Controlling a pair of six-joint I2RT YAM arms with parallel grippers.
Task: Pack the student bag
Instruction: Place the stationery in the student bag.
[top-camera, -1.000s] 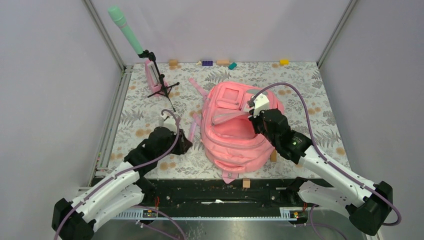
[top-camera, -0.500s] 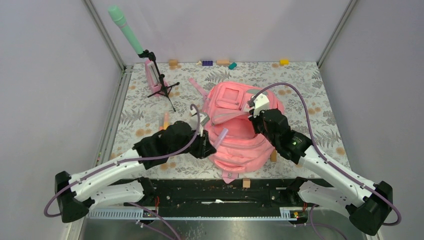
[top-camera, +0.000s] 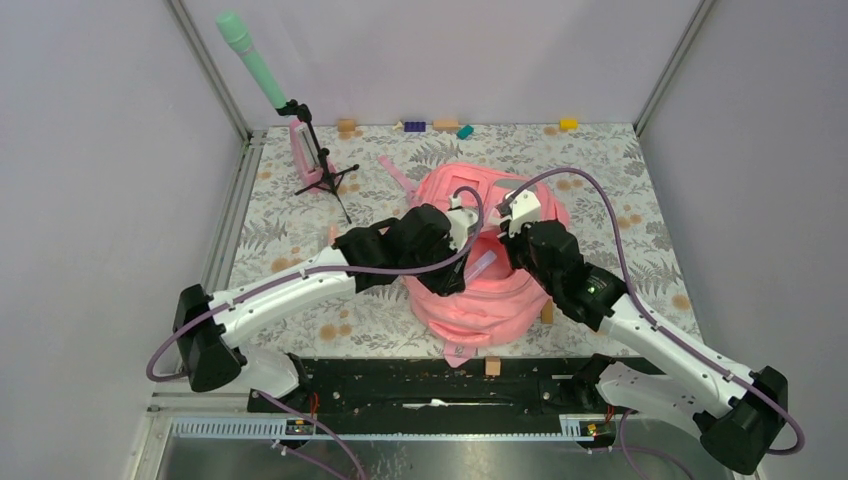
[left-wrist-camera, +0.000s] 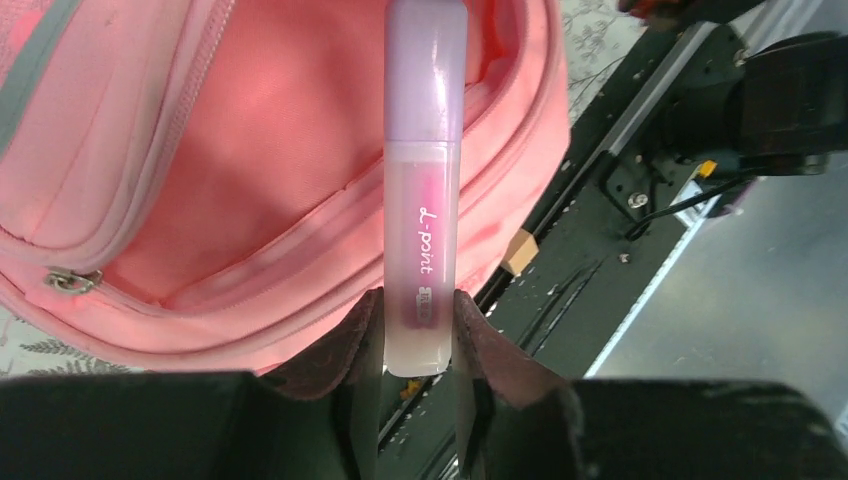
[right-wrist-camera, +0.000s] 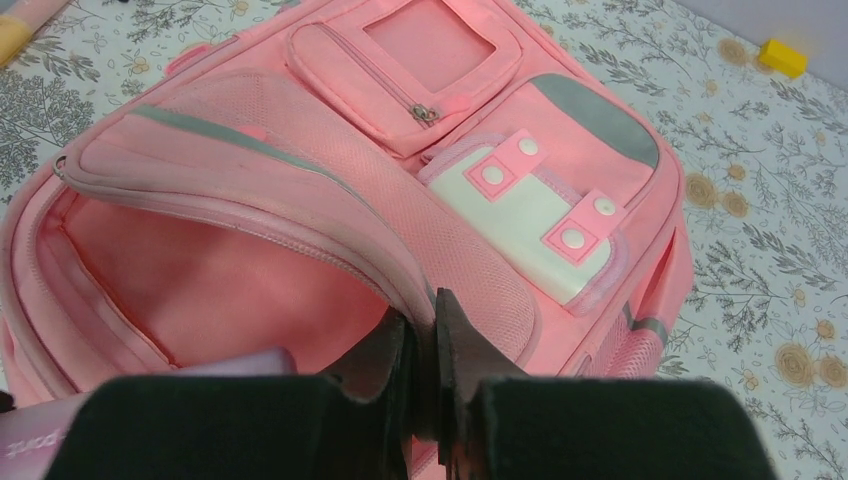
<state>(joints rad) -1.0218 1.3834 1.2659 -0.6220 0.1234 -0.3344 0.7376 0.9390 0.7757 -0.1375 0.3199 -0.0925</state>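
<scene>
The student bag (top-camera: 487, 303), a large pink backpack, lies in the middle of the table with its main compartment gaping open. My right gripper (top-camera: 508, 232) is shut on the edge of the bag's front flap (right-wrist-camera: 300, 200) and holds it up; the pinch (right-wrist-camera: 431, 335) shows in the right wrist view. My left gripper (top-camera: 466, 262) hangs over the opening, shut on a translucent pink highlighter pen (left-wrist-camera: 424, 200) with a lilac cap. The pen (top-camera: 483, 263) points away from the jaws (left-wrist-camera: 418, 322), above the bag's pink lining (left-wrist-camera: 250, 180). Its cap (right-wrist-camera: 240, 362) also peeks into the right wrist view.
A green microphone (top-camera: 255, 62) on a black stand and a pink metronome (top-camera: 300, 145) stand at the back left. Small blocks (top-camera: 414, 126) line the back edge, with a yellow one (top-camera: 568, 124) further right. A wooden block (top-camera: 492, 367) lies at the near rail. Another pen (top-camera: 332, 237) lies left of the bag.
My left arm has swung right from the table beside the bag, carrying the pen, until it hangs over the open compartment. The right gripper has kept its hold on the flap.
</scene>
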